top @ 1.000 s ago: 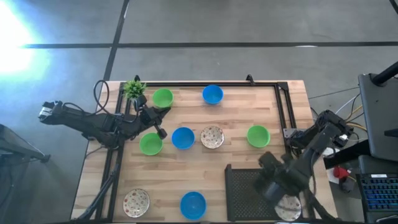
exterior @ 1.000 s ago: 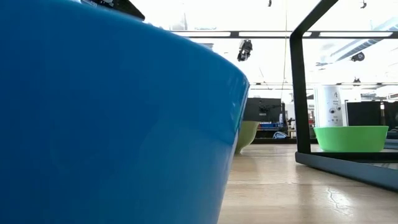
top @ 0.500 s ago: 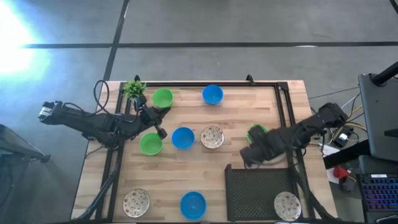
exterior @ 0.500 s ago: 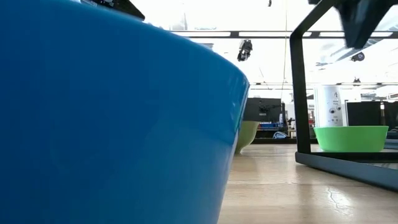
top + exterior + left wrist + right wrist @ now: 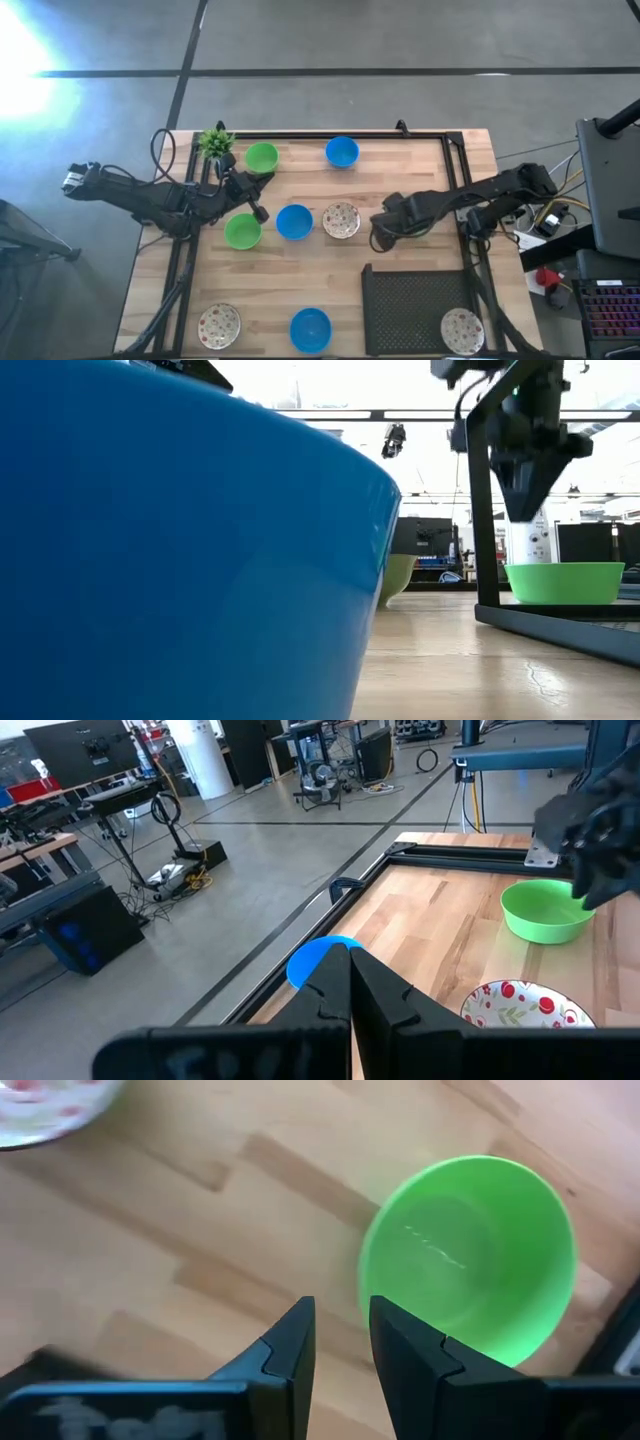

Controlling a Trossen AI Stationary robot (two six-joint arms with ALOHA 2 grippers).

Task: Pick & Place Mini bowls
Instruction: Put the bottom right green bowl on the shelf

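The right pincer (image 5: pixel 340 1342) hangs over the counter (image 5: pixel 300 285) with its two fingers nearly together, only a narrow slot between them, and nothing held. Its tips point down just beside the near rim of a green bowl (image 5: pixel 470 1255), which sits upright and empty on the wood.

The likely trouble is the gap: with the fingers this close, a straight descent would probably land both tips outside the wall and nudge the bowl away rather than straddle its rim. The light bowl looks apt to slide or tip on the smooth boards, and if pushed toward the black tray (image 5: pixel 415 310) beside it, it could catch on that edge. Opening wider before descending, with one finger inside the rim, seems the safer course.

In the overhead view the right arm reaches in from the counter's right edge, stretched low and nearly flat, its pincer (image 5: pixel 383 233) above the wood between that green bowl, mostly hidden under the arm, and a speckled bowl (image 5: pixel 341 221). One speckled bowl (image 5: pixel 461 328) already lies in the tray.

Farther from the green bowl stand a blue bowl (image 5: pixel 294 222), two more green ones (image 5: pixel 242 231) (image 5: pixel 261 157), another blue one (image 5: pixel 342 151), and, at the near edge, a blue (image 5: pixel 310 328) and a speckled bowl (image 5: pixel 219 324).

The left pincer (image 5: pixel 350 982) waits closed and empty near the potted plant (image 5: pixel 215 142).
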